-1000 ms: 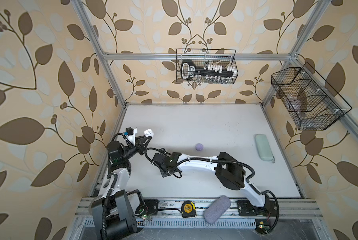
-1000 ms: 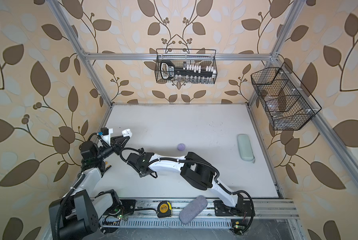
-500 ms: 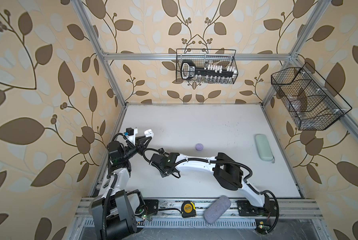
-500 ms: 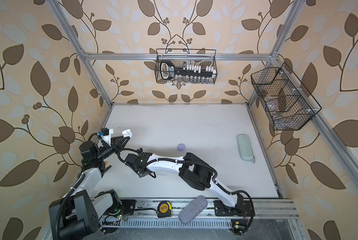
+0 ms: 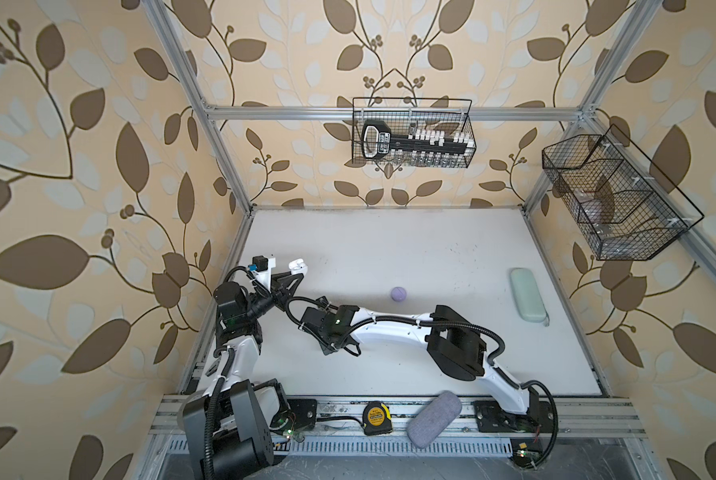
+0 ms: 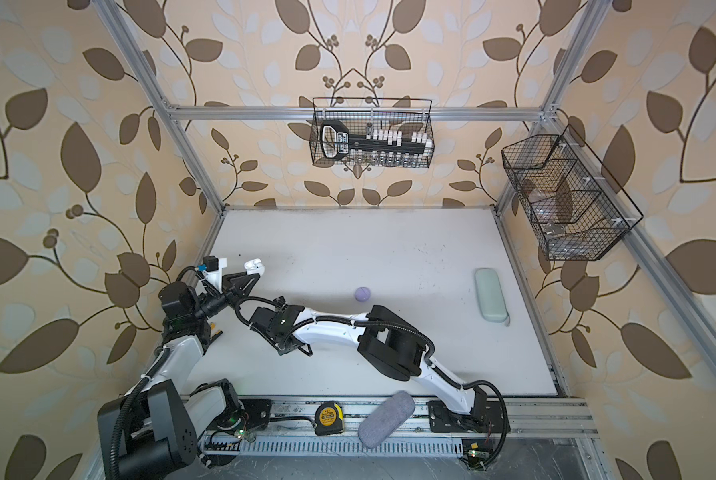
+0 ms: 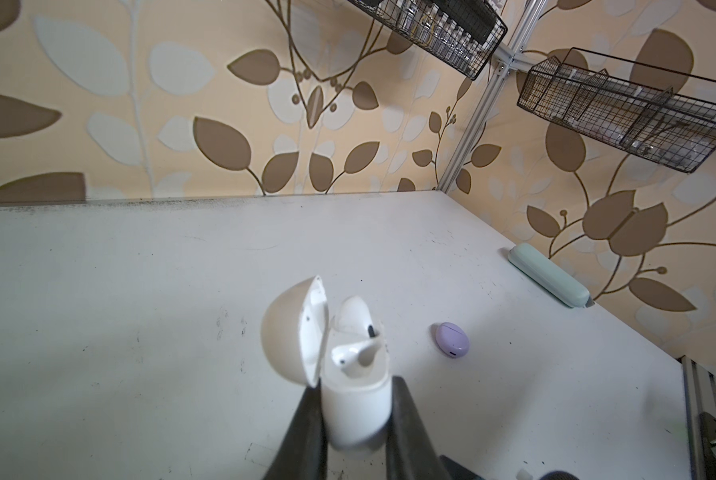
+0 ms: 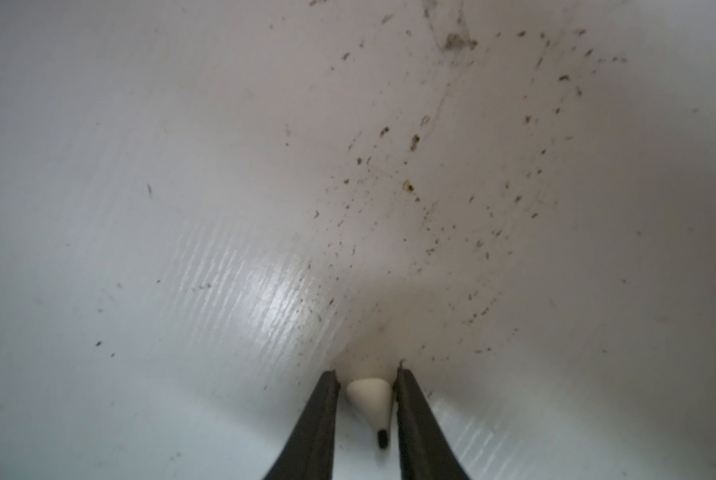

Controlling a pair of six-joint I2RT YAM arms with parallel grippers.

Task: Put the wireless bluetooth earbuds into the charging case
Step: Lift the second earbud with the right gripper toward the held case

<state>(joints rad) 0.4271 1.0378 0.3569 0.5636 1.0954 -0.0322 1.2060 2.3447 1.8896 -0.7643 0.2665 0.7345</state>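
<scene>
My left gripper (image 7: pixel 354 384) is shut on a white charging case (image 7: pixel 356 411) and holds it above the table's left side. The case's lid (image 7: pixel 289 332) is open and one white earbud (image 7: pixel 345 355) sits in it. In both top views the case (image 5: pixel 297 264) (image 6: pixel 253 264) shows at the left gripper's tip. My right gripper (image 8: pixel 367 374) points down at the table, shut on a second white earbud (image 8: pixel 370 399) whose dark stem tip points toward the camera. In a top view the right wrist (image 5: pixel 327 328) hangs just right of the left arm. A closed lavender case (image 5: pixel 398 293) (image 7: pixel 452 339) lies mid-table.
A mint glasses case (image 5: pixel 527 294) lies by the right wall. A grey pouch (image 5: pixel 434 418) and a yellow tape measure (image 5: pixel 375 417) rest on the front rail. Wire baskets hang on the back wall (image 5: pixel 412 133) and the right wall (image 5: pixel 614 199).
The right arm's elbow and wrist have shifted only slightly. The left arm and the white case have stayed where they were.
</scene>
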